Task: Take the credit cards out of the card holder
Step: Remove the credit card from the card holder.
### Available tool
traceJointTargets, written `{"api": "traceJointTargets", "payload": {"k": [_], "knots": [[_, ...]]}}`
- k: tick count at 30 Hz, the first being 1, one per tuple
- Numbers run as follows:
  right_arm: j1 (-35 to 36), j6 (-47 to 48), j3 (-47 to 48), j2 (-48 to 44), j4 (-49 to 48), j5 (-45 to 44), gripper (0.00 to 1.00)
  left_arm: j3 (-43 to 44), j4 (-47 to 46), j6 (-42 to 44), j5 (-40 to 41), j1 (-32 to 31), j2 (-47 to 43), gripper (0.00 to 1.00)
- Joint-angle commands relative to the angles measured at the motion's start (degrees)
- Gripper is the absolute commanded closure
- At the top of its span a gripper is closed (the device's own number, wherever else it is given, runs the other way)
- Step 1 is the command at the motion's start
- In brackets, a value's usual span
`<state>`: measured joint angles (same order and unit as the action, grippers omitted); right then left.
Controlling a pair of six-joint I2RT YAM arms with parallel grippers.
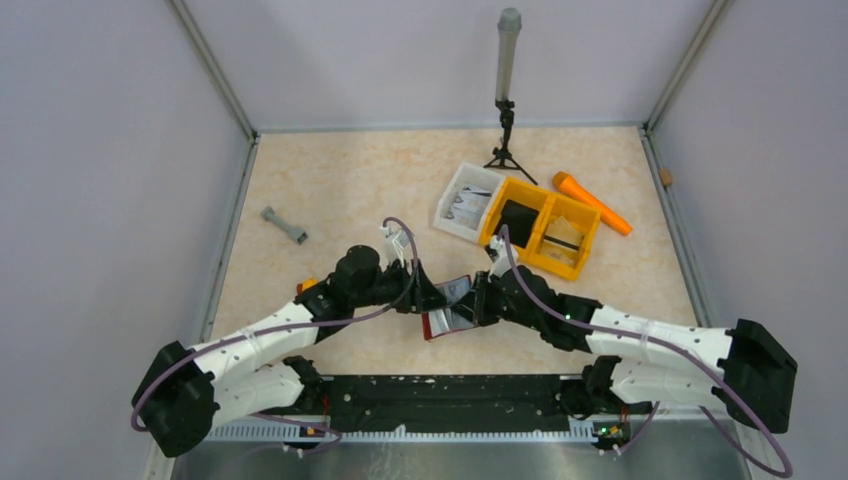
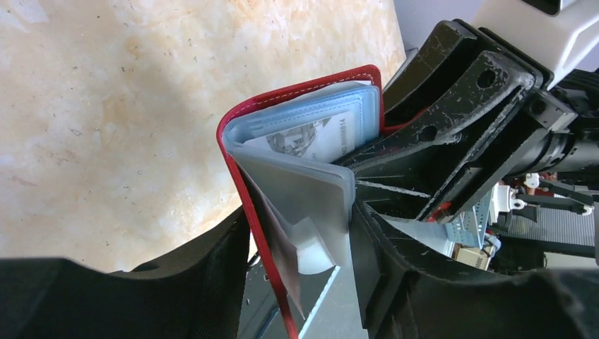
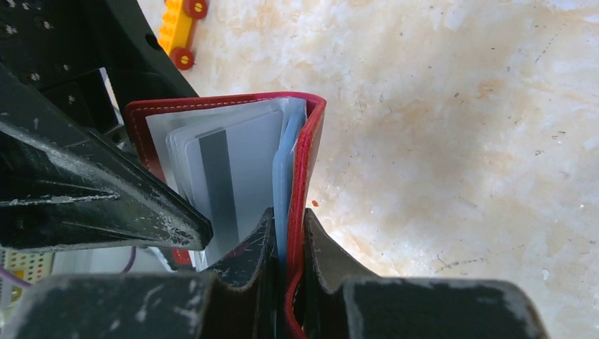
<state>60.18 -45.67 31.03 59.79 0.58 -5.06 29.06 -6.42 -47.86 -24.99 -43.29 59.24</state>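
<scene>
Card-pulling step, none out yet. Card holder [image 3: 309,159] open at worktop [image 1: 340,190] 6 o'clock. Right claw [image 3: 289,226] pinches its red cover. Left claw [image 2: 300,226] straddles cards [image 3: 240,169], grip unclear. Next: clamp 1 card, probably pull toward 9 o'clock.

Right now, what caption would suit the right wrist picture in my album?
Right gripper clamps the open red card holder, a striped credit card showing inside.
</scene>
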Motion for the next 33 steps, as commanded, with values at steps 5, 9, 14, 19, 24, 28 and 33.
{"api": "traceJointTargets", "payload": {"k": [5, 9, 14, 19, 24, 28, 33], "knots": [[-0.28, -2.66, -4.95, -6.81, -12.83, 3.84, 0.61, -0.93, -1.34, 0.7, 0.83, -0.09, -1.82, 0.46], [-0.38, -3.1, -6.78, -9.49, -14.74, 4.57, 0.58, -0.96, -0.99, 0.44, 1.43, -0.04, -1.5, 0.47], [-0.48, -3.66, -8.49, -11.08, -16.91, 4.91, 0.52, -1.07, -2.03, -1.0, 1.78, -0.04, -1.85, 0.51], [-0.59, -3.38, -7.9, -8.53, -15.59, 4.8, 0.51, -1.24, -3.34, -1.81, 1.18, -0.04, -1.19, 0.54], [-0.91, -2.01, -8.15, -3.44, -13.57, 2.03, 0.51, -2.04, -4.03, -1.43, 1.48, -0.09, 5.26, 0.56], [-0.88, -0.02, -9.48, -2.91, -14.75, 2.09, 0.34, -2.71, -6.15, -0.88, 0.99, -0.04, 7.72, 0.54], [-0.94, 1.75, -9.72, -5.67, -13.01, 2.03, 0.24, -2.89, -5.17, 2.31, 2.46, -0.04, 3.91, 0.33]]}}
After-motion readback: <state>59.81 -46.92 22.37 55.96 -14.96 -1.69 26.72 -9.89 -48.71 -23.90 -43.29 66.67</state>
